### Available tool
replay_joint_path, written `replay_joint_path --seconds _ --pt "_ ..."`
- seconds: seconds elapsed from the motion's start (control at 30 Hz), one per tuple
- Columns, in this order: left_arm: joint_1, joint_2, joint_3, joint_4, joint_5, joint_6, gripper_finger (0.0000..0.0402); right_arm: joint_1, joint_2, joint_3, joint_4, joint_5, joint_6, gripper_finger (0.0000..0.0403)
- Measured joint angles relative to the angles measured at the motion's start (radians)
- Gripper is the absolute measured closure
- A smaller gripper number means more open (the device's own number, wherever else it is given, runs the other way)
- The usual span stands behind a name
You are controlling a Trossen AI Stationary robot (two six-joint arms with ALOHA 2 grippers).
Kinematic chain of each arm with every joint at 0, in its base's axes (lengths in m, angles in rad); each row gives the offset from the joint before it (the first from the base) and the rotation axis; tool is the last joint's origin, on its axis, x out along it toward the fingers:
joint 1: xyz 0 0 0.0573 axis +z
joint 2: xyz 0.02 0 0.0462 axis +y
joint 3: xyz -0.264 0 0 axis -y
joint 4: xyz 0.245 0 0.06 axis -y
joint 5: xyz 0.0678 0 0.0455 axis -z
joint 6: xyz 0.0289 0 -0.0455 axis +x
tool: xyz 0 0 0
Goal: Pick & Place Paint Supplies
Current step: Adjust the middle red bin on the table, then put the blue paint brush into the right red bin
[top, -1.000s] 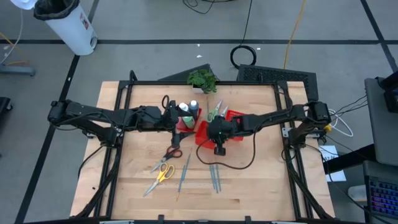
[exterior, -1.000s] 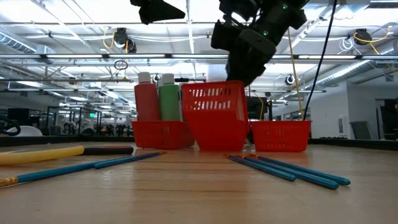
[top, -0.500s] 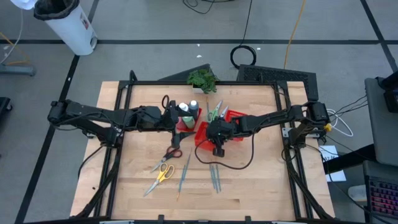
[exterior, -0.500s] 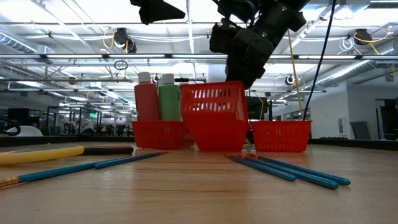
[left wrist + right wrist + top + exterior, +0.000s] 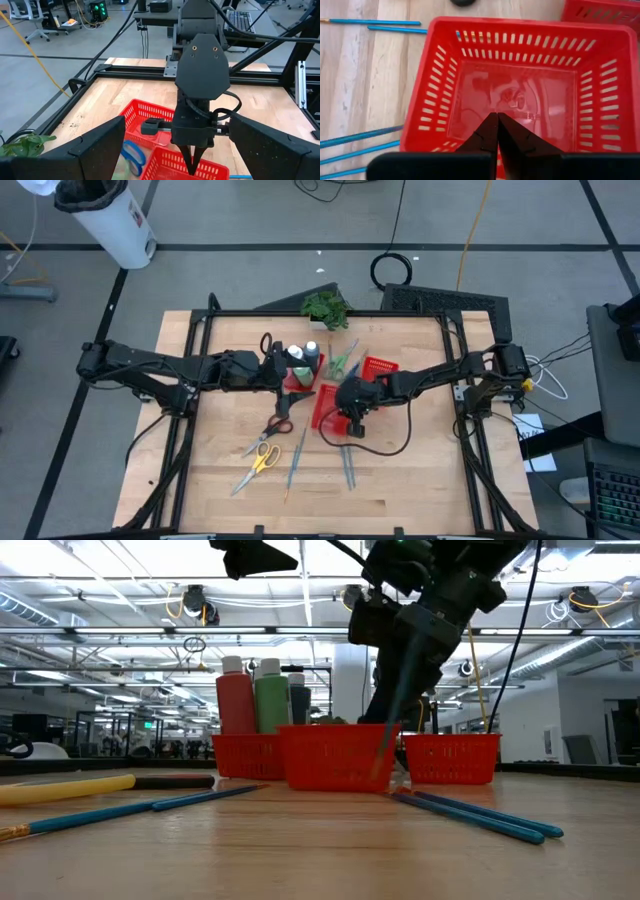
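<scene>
the red mesh basket (image 5: 335,755) under the right hand (image 5: 497,131) sits lower in the low view than it did a second ago, its base now on the worktop (image 5: 400,480). in the high view both have shifted toward the lower middle of the frame. so the basket looks set down, and the sorting itself is still mostly ahead.

the right hand is pinched fully shut just over the basket's near rim; whether it holds anything i cannot tell, though a thin blurred streak below it in the low view may be a brush. the left hand (image 5: 172,145) waits wide open and empty at centre-left of the high view, beside the paint bottles (image 5: 300,358).

the loose brushes (image 5: 346,467) lie at lower centre, long axes running almost straight up and down the frame. a second pair (image 5: 296,458), just left, leans slightly. the yellow scissors (image 5: 260,462) lie diagonally, blades pointing to the lower left.
</scene>
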Motion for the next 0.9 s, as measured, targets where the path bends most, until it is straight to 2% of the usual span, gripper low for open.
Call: replay_joint_path --seconds 0.27,0.6,0.73,0.9 --pt "0.0 0.0 0.0 0.0 0.0 0.0 0.0036 -0.011 -0.021 -0.004 0.028 0.001 -0.046 0.0403" --pt "0.0 0.0 0.0 0.0 0.0 0.0 0.0036 -0.127 -0.142 -0.003 0.03 0.003 -0.093 0.0398" --pt "0.0 0.0 0.0 0.0 0.0 0.0 0.0036 -0.163 -0.142 -0.003 0.027 0.003 -0.125 0.0373" --pt "0.0 0.0 0.0 0.0 0.0 0.0 0.0036 -0.208 -0.142 -0.003 0.054 0.004 -0.174 0.0313"
